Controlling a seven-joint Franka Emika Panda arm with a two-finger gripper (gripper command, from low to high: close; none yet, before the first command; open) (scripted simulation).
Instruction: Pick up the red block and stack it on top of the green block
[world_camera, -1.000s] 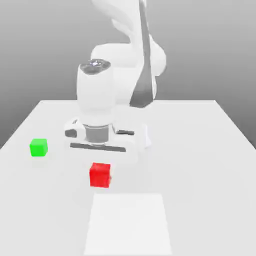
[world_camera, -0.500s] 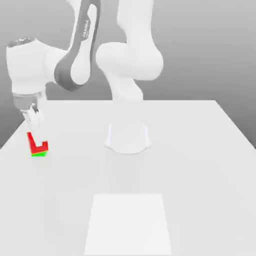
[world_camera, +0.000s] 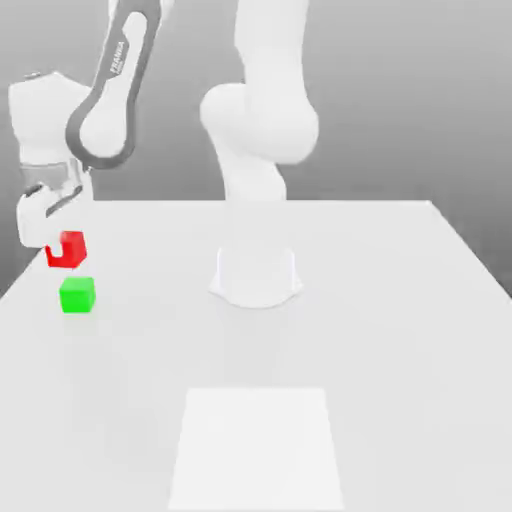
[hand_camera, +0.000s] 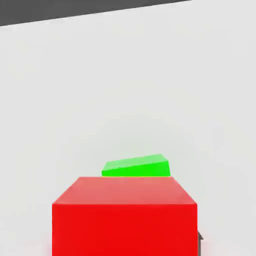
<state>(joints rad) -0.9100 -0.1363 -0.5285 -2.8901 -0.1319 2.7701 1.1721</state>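
Two small cubes sit toward nine o'clock in the exterior view, one red and one green. The gripper (world_camera: 65, 247) is pinching the red block (world_camera: 72, 248), its jaws closed in on that cube (a matte, bright thing, easy to pick out against all this white). The green block (world_camera: 77, 296) rests on the pale table (world_camera: 400, 340), with the red one just off it in the exterior view, between eleven and twelve o'clock from it. A gap shows between the two there, so the red block is not stacked on the green one. In the hand view the red block stands in front and covers part of the green block, whose top face and a strip of its side show past it. The white arm (world_camera: 265, 125) has its base (world_camera: 257, 280) at about three o'clock from the green block, well apart from it. A flat white panel (world_camera: 256, 450) lies between four and five o'clock from the green block, nearer the viewer.
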